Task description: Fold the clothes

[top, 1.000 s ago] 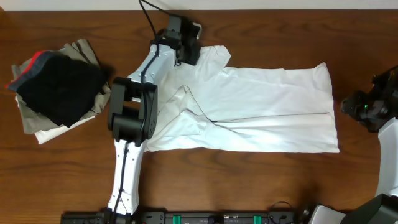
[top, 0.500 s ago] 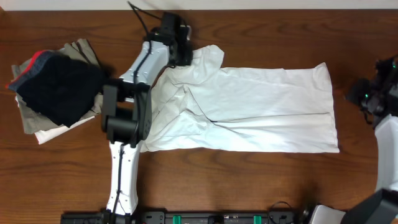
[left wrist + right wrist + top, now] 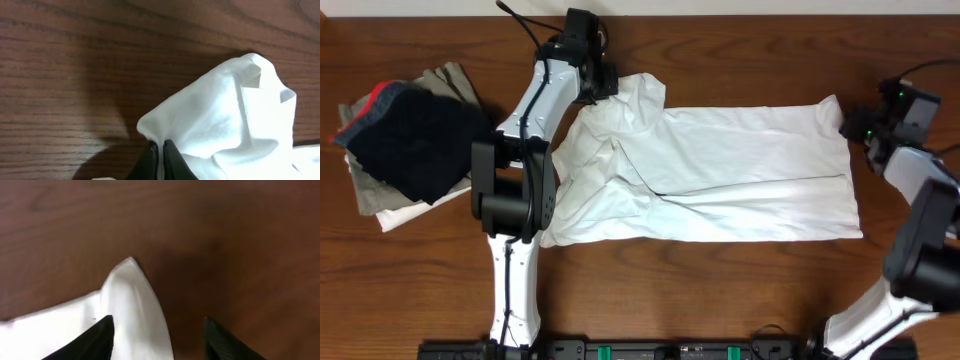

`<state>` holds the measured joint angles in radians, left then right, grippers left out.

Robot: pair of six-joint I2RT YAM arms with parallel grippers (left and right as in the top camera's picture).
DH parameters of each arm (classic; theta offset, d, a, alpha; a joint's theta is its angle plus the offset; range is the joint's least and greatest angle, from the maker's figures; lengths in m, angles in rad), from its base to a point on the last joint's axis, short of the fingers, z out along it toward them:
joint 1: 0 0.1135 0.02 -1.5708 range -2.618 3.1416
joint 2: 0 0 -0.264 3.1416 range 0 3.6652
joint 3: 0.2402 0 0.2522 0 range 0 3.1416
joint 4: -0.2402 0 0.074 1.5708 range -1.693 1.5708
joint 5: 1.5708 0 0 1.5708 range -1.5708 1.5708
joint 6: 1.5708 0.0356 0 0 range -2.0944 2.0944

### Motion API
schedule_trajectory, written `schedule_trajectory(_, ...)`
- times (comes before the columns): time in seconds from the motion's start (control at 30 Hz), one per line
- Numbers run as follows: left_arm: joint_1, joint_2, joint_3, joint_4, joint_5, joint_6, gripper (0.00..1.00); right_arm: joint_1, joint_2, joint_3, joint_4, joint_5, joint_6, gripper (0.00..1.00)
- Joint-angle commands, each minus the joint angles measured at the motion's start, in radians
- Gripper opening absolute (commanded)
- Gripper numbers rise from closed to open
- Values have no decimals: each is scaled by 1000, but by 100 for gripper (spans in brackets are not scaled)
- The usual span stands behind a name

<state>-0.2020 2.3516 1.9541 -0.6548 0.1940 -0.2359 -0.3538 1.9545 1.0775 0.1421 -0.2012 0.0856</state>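
Overhead versus a second ago: hauled the upper-left corner of the white garment [image 3: 740,170] further toward the frame's upper left with the left hand [image 3: 600,78], pinched shut on a fold of that cloth. Swung the right hand [image 3: 860,128] in from the right edge to the upper-right corner, spread wide astride the tip, not gripping yet. Reads as tensioning the cloth flat on the bench [image 3: 740,290], mid-frame, before a first fold; none made yet.

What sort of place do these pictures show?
Probably a robot test bench for folding laundry: a left arm and a right arm at a wooden table, a white garment spread out, and a pile of other clothes beside it.
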Motion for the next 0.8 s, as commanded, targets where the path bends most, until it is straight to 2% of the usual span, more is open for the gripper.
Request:
schedule_trajectory(0.0, -2, -19, -20, -11, -19, -13, 6, 19, 67, 1, 74, -51, -6, 57)
schedule_trajectory(0.2, -3, -19, -33, -18, -19, -13, 6, 55, 161, 2, 185, -54, 14, 61)
schedule_trajectory(0.37, -6, -18, -39, -18, -20, -13, 6, 89, 188, 2, 205, -44, 15, 61)
schedule_trajectory(0.4, -7, -18, -39, -18, -20, -13, 6, 93, 189, 2, 201, -27, 24, 58)
schedule_trajectory(0.43, -7, -18, -39, -18, -19, -13, 6, 93, 189, 2, 196, -3, 42, 51)
schedule_trajectory(0.53, -8, -18, -39, -18, -20, -13, 6, 88, 189, 2, 178, 45, 86, 13)
schedule_trajectory(0.57, -8, -18, -39, -18, -20, -12, 6, 84, 188, 2, 174, 44, 87, 4)
schedule_trajectory(0.77, 0, -44, -39, -27, -19, 14, 6, 43, 107, 3, 77, 96, 93, 1)
